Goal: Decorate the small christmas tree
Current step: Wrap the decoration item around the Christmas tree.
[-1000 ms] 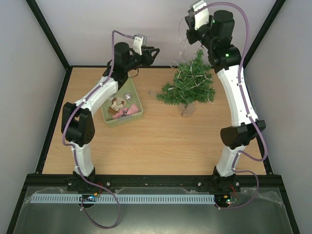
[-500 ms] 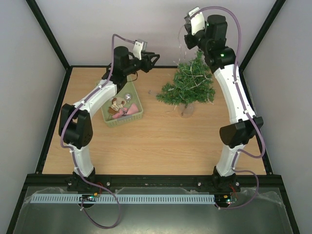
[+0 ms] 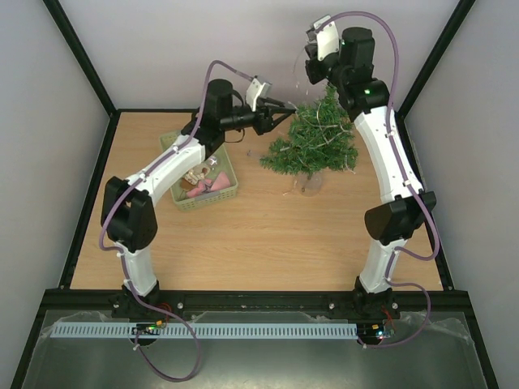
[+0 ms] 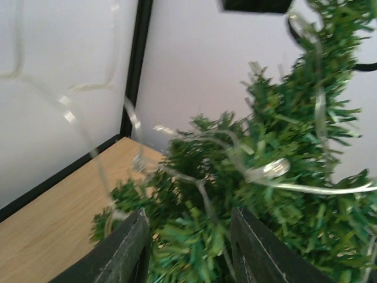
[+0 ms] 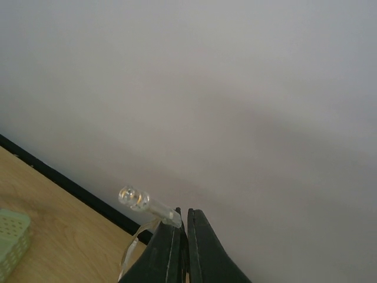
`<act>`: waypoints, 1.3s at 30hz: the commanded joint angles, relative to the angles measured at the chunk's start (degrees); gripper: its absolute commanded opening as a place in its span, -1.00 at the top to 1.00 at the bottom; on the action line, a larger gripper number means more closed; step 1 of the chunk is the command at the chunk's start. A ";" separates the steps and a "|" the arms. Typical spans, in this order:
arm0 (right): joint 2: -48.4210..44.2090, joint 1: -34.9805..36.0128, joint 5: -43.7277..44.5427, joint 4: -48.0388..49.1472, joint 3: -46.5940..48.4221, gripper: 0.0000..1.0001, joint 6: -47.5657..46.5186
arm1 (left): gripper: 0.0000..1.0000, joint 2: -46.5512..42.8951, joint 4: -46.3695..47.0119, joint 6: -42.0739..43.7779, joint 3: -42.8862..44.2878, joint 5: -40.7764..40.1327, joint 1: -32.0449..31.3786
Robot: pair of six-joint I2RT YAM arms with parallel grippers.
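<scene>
Green small christmas tree [image 3: 312, 146] stands far-centre on counter [image 3: 243, 235], R of pale basket [image 3: 212, 199]. L jaws part-open at its upper L side, needles in the gap. R jaws high above treetop, pinched tight on clear light string [image 5: 141, 201].

my left fingers [image 4: 125, 256] and right fingers [image 5: 168, 256] are black. the small christmas tree [image 3: 312, 146] is dark green, threaded with a clear, whitish light string [image 4: 283, 177]; its bulb [image 5: 136, 198] is glassy clear. on the left, the basket [image 3: 209, 203] is pale green with a fine lattice. the table [image 3: 259, 235] is light wood grain. my arms are white with black joints.
</scene>
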 commanded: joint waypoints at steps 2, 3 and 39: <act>-1.01 -0.22 -1.85 1.68 -1.28 0.96 2.16 | 0.21 0.26 -9.21 5.68 4.39 2.10 -1.32; -1.19 -0.23 -1.89 1.91 -1.38 0.96 2.26 | 0.21 -0.43 -10.89 6.65 3.89 2.05 -1.55; -2.12 -0.21 -1.65 3.44 -3.28 0.97 3.59 | 0.20 -1.99 -14.43 4.00 0.95 3.60 -5.14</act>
